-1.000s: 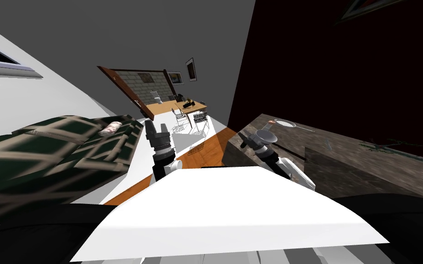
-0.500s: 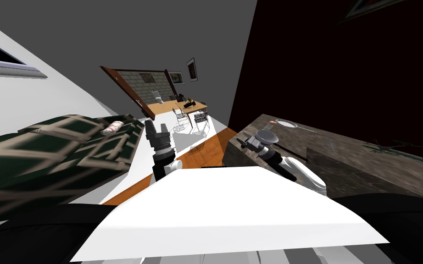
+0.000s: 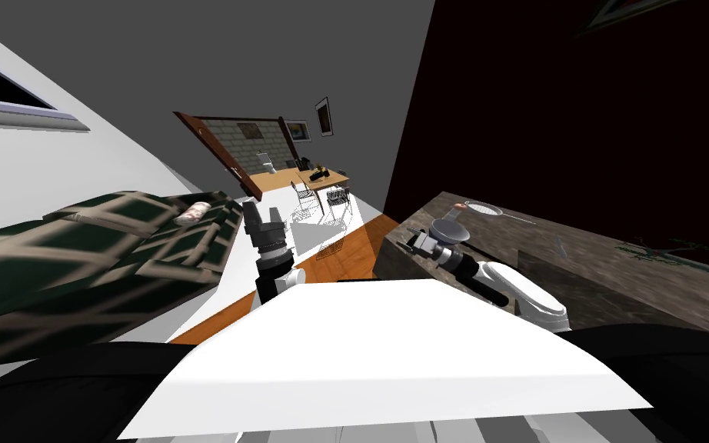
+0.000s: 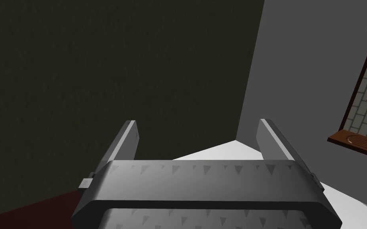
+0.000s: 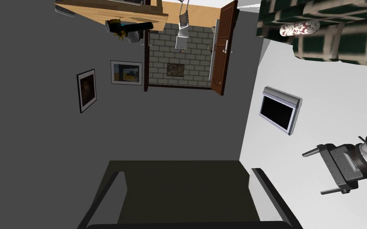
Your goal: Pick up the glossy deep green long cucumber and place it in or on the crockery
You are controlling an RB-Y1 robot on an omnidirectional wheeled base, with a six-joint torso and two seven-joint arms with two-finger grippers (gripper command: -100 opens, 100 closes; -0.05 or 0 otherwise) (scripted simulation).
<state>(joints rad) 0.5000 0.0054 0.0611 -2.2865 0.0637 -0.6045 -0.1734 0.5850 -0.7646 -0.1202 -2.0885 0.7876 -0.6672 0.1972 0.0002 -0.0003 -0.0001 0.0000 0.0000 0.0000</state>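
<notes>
My left gripper (image 3: 262, 209) is raised in front of my chest, open and empty; the left wrist view (image 4: 197, 121) shows its fingers wide apart. The right wrist view also catches it from the side (image 5: 313, 173). My right gripper (image 3: 408, 240) hovers open at the near corner of a dark stone counter (image 3: 576, 261), its fingers (image 5: 113, 187) dark and spread with nothing between them. Right behind that wrist sits a round grey bowl-like thing (image 3: 449, 228). Farther along the counter lie a wire strainer (image 3: 484, 208) and a thin dark green twig shape (image 3: 657, 250).
A dark green patterned bed or sofa (image 3: 114, 238) with a roll cushion (image 3: 191, 213) runs along my left. An orange-brown floor strip (image 3: 345, 254) leads to a far wooden table (image 3: 322, 181) with wire chairs and an open brown door (image 3: 214, 150).
My view has swung slightly, so the counter and room have slid a little to the right. My right forearm has dropped lower and farther right. A green and yellow thing has left the right edge.
</notes>
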